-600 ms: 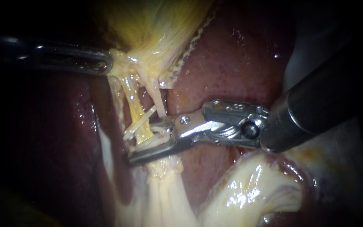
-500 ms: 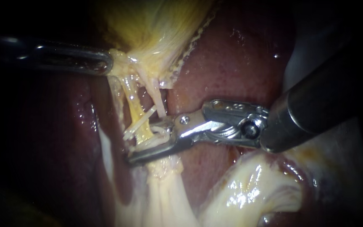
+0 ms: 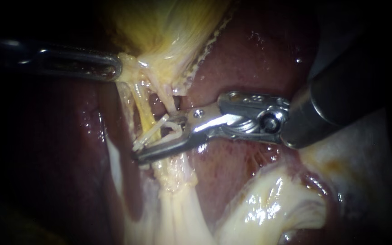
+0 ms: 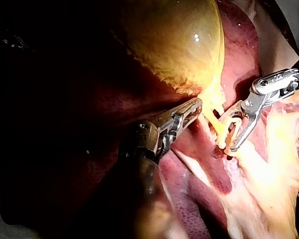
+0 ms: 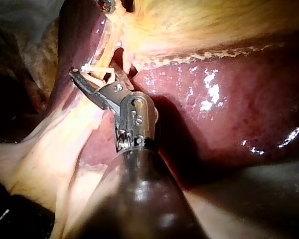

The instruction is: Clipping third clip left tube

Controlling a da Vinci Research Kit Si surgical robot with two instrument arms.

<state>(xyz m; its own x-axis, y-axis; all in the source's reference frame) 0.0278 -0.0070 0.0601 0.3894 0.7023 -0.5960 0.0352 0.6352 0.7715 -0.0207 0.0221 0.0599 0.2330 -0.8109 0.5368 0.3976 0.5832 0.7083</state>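
The yellowish left tube [image 3: 142,111] runs down from the gallbladder [image 3: 164,31]. A white clip [image 3: 149,133] lies slantwise across it. My right instrument [image 3: 157,137] reaches in from the right. Its jaws stand open astride the tube beside that clip, and another white clip [image 3: 174,127] is seated between them. The thinner pale right tube [image 3: 169,103] passes just above its upper jaw. My left instrument [image 3: 114,69] is shut on the tissue at the gallbladder's neck and holds it toward the left. The left wrist view shows the same grip [image 4: 192,107], with the other instrument's jaws [image 4: 231,133] astride the tube.
Dark red liver [image 3: 250,63] lies behind and on both sides. Glistening pale fatty tissue [image 3: 268,208] bulges under the right instrument's shaft [image 3: 341,100]. A whitish band of tissue [image 3: 178,208] continues downward from the tubes.
My right instrument has moved up along the left tube, and its open jaws now sit beside the slanted clip. The left instrument has kept its hold and place.
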